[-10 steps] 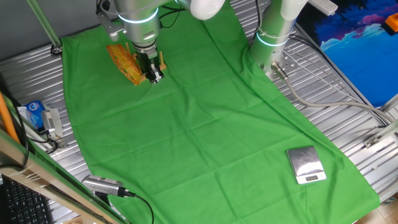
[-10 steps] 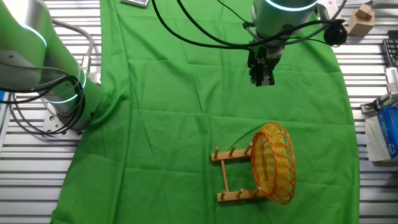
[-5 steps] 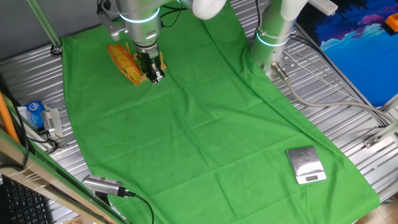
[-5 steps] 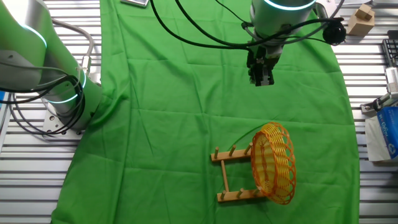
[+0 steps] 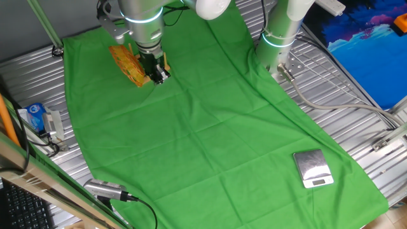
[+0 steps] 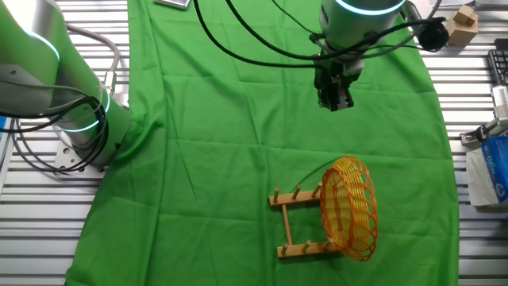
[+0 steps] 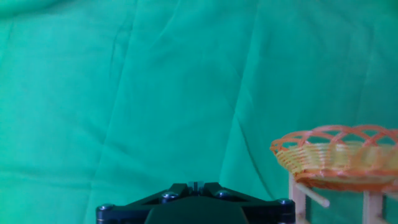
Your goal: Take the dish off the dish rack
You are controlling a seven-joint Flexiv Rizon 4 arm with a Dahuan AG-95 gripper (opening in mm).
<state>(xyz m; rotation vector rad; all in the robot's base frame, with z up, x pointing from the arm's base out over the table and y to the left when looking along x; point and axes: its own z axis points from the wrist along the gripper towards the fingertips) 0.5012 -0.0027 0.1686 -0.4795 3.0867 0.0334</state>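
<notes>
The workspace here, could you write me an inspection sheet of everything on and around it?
Surface: green cloth, creased, over a slatted metal table.
Job's things: dish stands on edge in the dish rack.
Clutter: small scale on the cloth; blue-and-white pack off its edge.
Hand: hand hangs above bare cloth, apart from the dish, holding nothing; it is shut.
Cables: black cables loop to the arm.
Surroundings: a second arm's base; blue picture.
</notes>
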